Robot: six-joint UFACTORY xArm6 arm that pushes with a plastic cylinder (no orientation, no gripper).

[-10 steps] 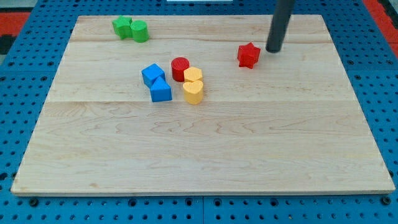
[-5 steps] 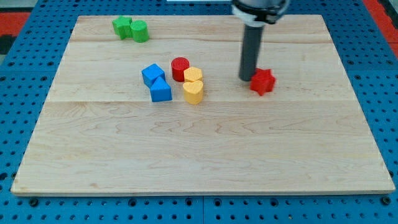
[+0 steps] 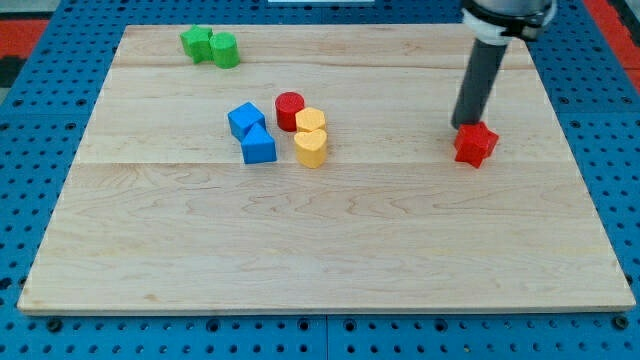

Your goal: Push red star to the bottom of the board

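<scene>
Red, the star (image 3: 475, 144) sat on the view's right side of the wooden board (image 3: 320, 250), about level with its middle, so roughly half the board seemed left before the bottom edge. The tip (image 3: 464, 125) rested just above it, at its upper-left corner, apparently touching. The arm carried only a plain rod, with no fingers to spread or close

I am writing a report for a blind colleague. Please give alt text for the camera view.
My tip touches the top-left side of the red star, at the right of a wooden board. Blue, red and yellow blocks cluster left of centre; two green blocks sit top left.
</scene>
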